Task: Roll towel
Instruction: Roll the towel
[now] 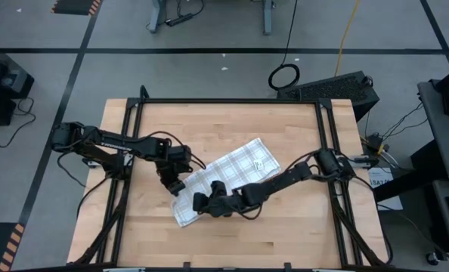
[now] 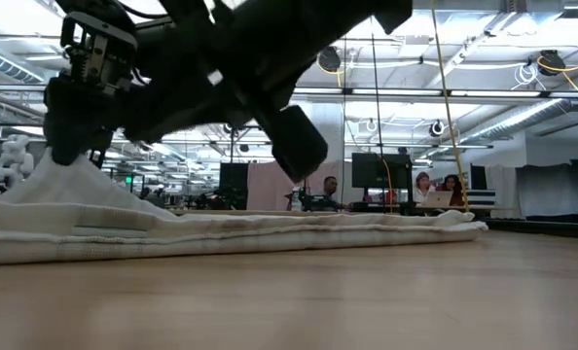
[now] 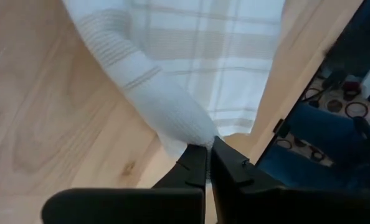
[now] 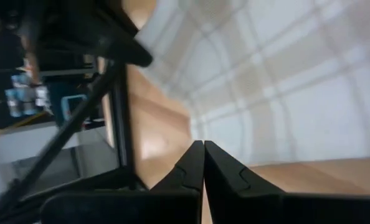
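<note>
The towel, white with a tan-grey check, lies as a long folded strip slanting from the table's near middle toward the far right. My left gripper is shut on its left side, where the cloth rises in a peak. My right gripper is shut and hangs over the towel's near end. In the low view its dark finger stands clear above the cloth. Its wrist view shows the shut tips by the towel's edge. My left gripper pinches a bunched bit of the towel's left edge between its two fingertips. The fingers slant down from the table's left side. The pinched cloth is drawn up into a small ridge, and the rest of the towel lies flat on the table.
Dark frame rails run along the table's left and right sides. Bare wood lies between the towel and the near edge. People sit at desks in the room beyond the table.
</note>
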`<state>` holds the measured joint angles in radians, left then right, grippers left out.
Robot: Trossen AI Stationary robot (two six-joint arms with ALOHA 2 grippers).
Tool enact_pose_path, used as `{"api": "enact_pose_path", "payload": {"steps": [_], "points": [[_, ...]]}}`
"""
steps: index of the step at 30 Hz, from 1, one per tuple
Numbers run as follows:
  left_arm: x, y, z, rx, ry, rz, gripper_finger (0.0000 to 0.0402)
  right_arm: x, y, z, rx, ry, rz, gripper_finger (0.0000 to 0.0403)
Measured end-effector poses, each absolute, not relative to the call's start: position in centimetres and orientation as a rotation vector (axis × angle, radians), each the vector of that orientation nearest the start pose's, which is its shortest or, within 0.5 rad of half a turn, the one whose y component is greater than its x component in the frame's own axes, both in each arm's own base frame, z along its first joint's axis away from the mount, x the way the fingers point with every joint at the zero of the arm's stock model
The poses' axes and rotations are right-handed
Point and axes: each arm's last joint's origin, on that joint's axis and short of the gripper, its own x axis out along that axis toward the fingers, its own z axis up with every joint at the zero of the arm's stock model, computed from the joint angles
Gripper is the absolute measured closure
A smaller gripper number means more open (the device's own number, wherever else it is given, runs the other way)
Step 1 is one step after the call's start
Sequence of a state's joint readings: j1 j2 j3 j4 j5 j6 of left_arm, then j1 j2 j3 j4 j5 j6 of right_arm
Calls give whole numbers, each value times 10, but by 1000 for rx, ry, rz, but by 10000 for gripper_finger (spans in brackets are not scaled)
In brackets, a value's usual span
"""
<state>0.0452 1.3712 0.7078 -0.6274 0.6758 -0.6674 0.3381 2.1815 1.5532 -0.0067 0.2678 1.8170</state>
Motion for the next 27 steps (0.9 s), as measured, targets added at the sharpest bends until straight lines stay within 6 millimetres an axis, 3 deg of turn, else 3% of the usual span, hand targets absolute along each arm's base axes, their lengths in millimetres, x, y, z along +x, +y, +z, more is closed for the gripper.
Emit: {"api": "enact_pose_path", "payload": {"steps": [11,17,27], "points": [[227,-8,173,-1011,1354,-134,392,452,144,158,1514,550,-588,402],[227,-8,174,-1018,1353,-151,392,446,143,129,1456,711,-688,403],[216,-18,198,-1051,1298,-293,391,438,143,128,1389,868,-690,403]]}}
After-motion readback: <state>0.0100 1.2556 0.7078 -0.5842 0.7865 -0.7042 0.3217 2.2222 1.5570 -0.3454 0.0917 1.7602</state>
